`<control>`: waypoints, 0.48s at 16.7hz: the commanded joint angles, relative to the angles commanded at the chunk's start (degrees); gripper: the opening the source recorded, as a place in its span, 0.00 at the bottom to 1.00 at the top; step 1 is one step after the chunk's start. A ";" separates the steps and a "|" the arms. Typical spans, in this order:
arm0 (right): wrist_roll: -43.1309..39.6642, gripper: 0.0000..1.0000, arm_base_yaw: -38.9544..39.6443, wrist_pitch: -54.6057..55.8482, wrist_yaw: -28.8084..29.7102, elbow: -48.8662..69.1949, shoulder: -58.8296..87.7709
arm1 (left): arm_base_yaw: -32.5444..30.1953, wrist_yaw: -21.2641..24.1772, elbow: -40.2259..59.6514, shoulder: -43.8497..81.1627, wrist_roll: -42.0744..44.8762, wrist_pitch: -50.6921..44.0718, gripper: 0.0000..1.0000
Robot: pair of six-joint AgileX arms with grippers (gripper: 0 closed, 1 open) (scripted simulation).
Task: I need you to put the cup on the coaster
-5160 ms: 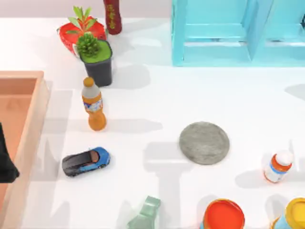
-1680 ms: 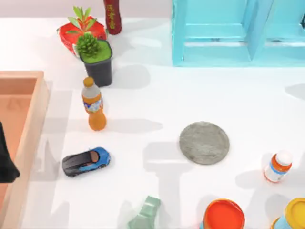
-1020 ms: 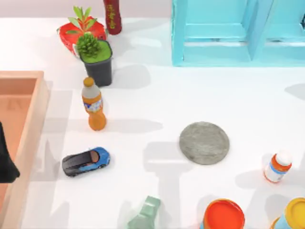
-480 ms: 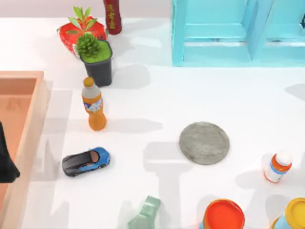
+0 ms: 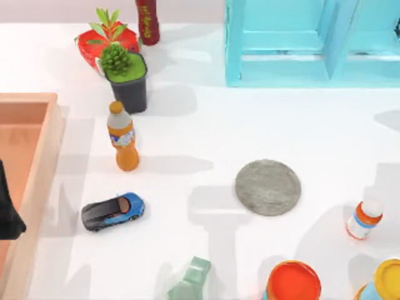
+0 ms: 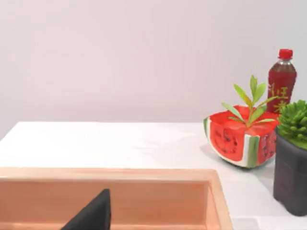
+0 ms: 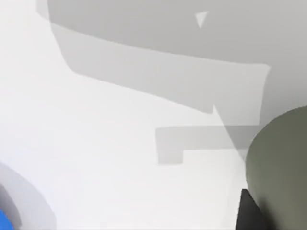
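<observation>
The coaster (image 5: 267, 187), a flat mottled grey disc, lies bare on the white table right of centre. In the right wrist view the dull grey-green cup (image 7: 283, 167) looms close, raised above the shadowed table. My right gripper (image 7: 259, 211) is shut on it, one dark finger (image 7: 248, 213) pressed against its side. My left gripper (image 5: 6, 212) is parked at the left edge over the wooden tray and also pokes into the left wrist view as the same left gripper (image 6: 91, 215).
Wooden tray (image 5: 37, 156) on the left. Orange bottle (image 5: 123, 137), toy car (image 5: 112, 212) and potted plant (image 5: 127, 78) left of centre. Blue shelf (image 5: 312, 40) at the back. Small bottle (image 5: 364, 219), orange-topped can (image 5: 292, 282) and pale green object (image 5: 190, 281) near the front.
A broad shadow has spread over the table's right edge, around the small bottle. The coaster and the left arm have stayed put.
</observation>
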 joint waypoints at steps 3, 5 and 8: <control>11.39 0.00 6.55 -2.20 -0.06 3.78 1.21 | 0.00 0.00 0.00 0.00 0.00 0.00 1.00; 21.12 0.00 11.62 -3.97 -0.17 6.86 2.31 | 0.00 0.00 0.00 0.00 0.00 0.00 1.00; 38.30 0.00 19.66 -6.85 -0.42 12.25 4.34 | 0.00 0.00 0.00 0.00 0.00 0.00 1.00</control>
